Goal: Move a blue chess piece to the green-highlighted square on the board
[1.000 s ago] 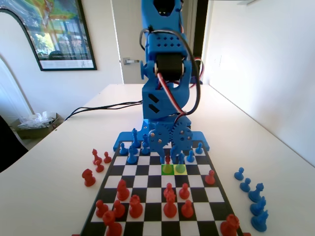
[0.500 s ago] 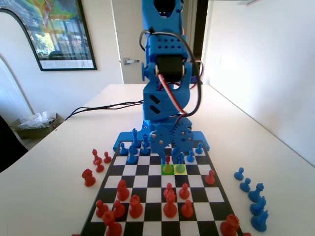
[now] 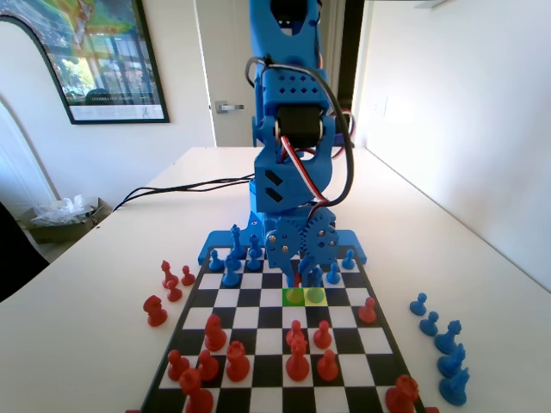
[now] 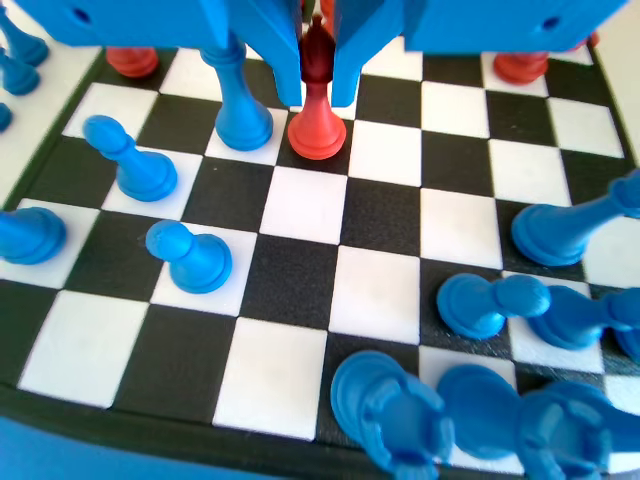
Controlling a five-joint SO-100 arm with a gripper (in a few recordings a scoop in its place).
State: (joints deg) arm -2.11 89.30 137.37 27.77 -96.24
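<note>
- Gripper point(image 4: 318, 98) is low over the board point(image 4: 380, 290). Its jaws are right by the head of a red pawn point(image 4: 318, 128). I can't tell whether they actually pinch it.
- The red pawn is upright with its base on the board. In the fixed view the gripper point(image 3: 300, 277) comes down at the green-highlighted square point(image 3: 294, 295), so that square is occupied.
- The blue chess piece point(image 4: 240, 112) stands just beside the red pawn, to the left of it in the wrist view and near the left jaw. I can't tell whether it touches the jaw.
- In the fixed view the blue chess piece point(image 3: 316, 277) is at the yellow square point(image 3: 316, 295), right of green.
- It stands upright with its long axis vertical. The top is cut off behind the jaw in the wrist view.
- It has a slim blue stem, a flared round base and a glossy plastic finish.
- Two blue pawns point(image 4: 135, 165) point(image 4: 190, 260) stand on the left in the wrist view, well apart from the jaws. More blue pieces point(image 4: 480, 305) crowd the lower right.
- In the fixed view a red cluster point(image 3: 297, 357) sits on the near half of the board.
- Off the board on the table point(image 3: 103, 301), blue pieces point(image 3: 443, 340) lie to the right and red ones point(image 3: 168, 284) to the left.
</note>
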